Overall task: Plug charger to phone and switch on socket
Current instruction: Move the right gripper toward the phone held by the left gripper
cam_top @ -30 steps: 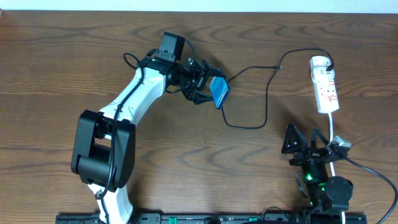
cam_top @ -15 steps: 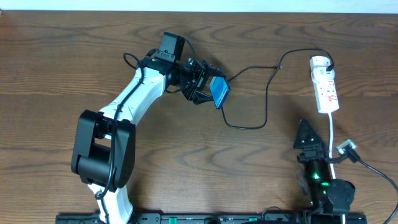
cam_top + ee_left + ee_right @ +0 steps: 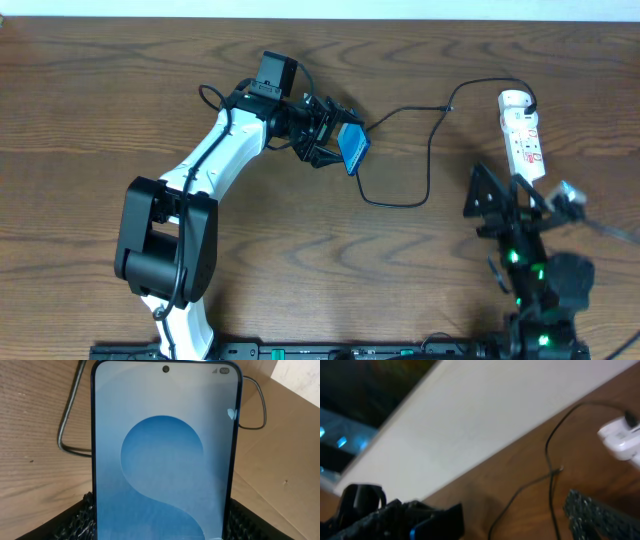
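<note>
Presently, the right fingers point(image 3: 600, 512), spread wide and empty, stand just beside the near end of the socket point(image 3: 524, 140), whereas a second ago they sat well back from it, lower on the worktop point(image 3: 100, 80). The left side is unchanged. The left fingers point(image 3: 80, 522) remain closed on the phone point(image 3: 352, 148), held tilted left of centre with its screen lit. The charger point(image 3: 430, 160) runs from its plug head at the socket's far end and loops towards the phone. Whether its tip is seated cannot be determined. Assessment: the right arm appears to be lining up for the charger cable, and the phone connection needs confirming.
</note>
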### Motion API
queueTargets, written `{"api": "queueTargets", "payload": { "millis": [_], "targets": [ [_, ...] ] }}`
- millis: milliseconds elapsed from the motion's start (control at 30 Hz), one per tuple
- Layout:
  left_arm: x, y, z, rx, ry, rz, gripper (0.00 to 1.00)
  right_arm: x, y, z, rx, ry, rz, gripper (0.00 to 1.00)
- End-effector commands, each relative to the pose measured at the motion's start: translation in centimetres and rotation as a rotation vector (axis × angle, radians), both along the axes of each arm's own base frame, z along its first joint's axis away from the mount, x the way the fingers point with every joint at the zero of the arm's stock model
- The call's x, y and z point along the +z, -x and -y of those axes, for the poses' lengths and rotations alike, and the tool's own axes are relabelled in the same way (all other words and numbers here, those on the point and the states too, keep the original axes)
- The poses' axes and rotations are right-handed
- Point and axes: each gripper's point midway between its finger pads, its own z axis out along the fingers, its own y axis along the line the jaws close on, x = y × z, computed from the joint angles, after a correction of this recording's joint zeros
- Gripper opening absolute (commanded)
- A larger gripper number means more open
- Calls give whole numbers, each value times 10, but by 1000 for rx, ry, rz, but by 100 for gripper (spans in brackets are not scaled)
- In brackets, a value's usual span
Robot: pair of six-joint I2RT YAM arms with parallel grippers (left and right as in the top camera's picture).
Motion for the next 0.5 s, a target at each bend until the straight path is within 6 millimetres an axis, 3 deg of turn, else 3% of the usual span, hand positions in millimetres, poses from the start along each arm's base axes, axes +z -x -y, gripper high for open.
{"api": "queueTargets", "payload": {
  "millis": [0,233,333,467],
  "targets": [
    [14,4,3,-28,38,27,67,17,-18,-32,138,47,-72,99],
    [14,4,3,-28,38,28,67,19,-32,-98,285,106,-355,99],
    [14,4,3,-28,38,27,67,14,-19,-129,392,130,-501,99],
    [14,3,3,-28,37,28,67,17,-6,-161,561,89,-518,99]
  ]
}}
